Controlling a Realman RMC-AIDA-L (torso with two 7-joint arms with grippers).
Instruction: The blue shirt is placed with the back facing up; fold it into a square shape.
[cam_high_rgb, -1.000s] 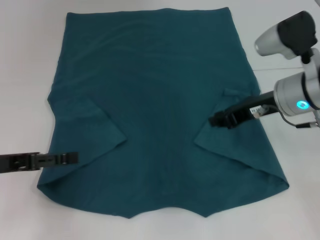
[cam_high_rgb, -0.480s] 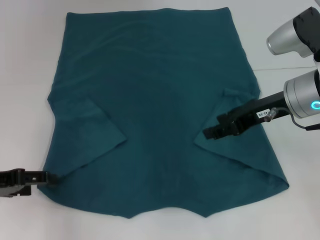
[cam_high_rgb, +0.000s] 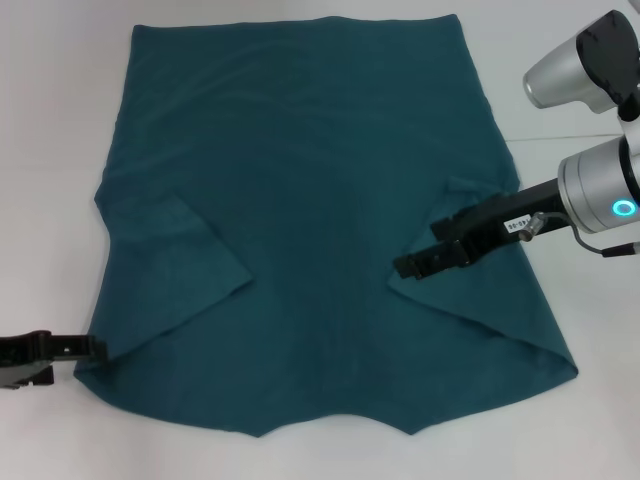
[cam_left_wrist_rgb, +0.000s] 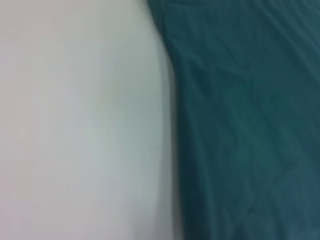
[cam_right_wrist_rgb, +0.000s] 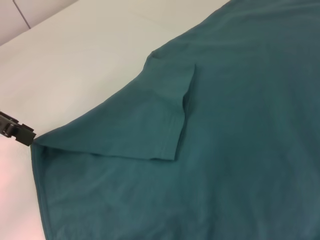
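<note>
Item: the blue shirt (cam_high_rgb: 320, 200), a plain dark teal short-sleeved T-shirt, spread flat on the white counter (cam_high_rgb: 50, 150), hem at the far side, collar end nearest the robot, both sleeves folded inward onto the body. Left sleeve flap (cam_high_rgb: 175, 265) lies with its point toward the middle; right sleeve flap (cam_high_rgb: 470, 300) likewise. Left claw (cam_high_rgb: 85, 347): low over the counter at the shirt's near left corner, tip at or just touching the cloth edge; whether its fingers are apart or together cannot be told. Right claw (cam_high_rgb: 415, 264): over the inner corner of the right sleeve flap, seemingly close to the fabric; fingers apart, holding no cloth. Risks, as judged: the left claw at the very edge may catch only the top layer, or slide under and push the corner into a ridge; a thin pinch could slip once lifted. The right claw, if it drags while pressing, may pull the sleeve flap open and undo that fold. Uneven lifting between the two sides would skew the next fold, leaving a lopsided shape rather than a square.
</note>
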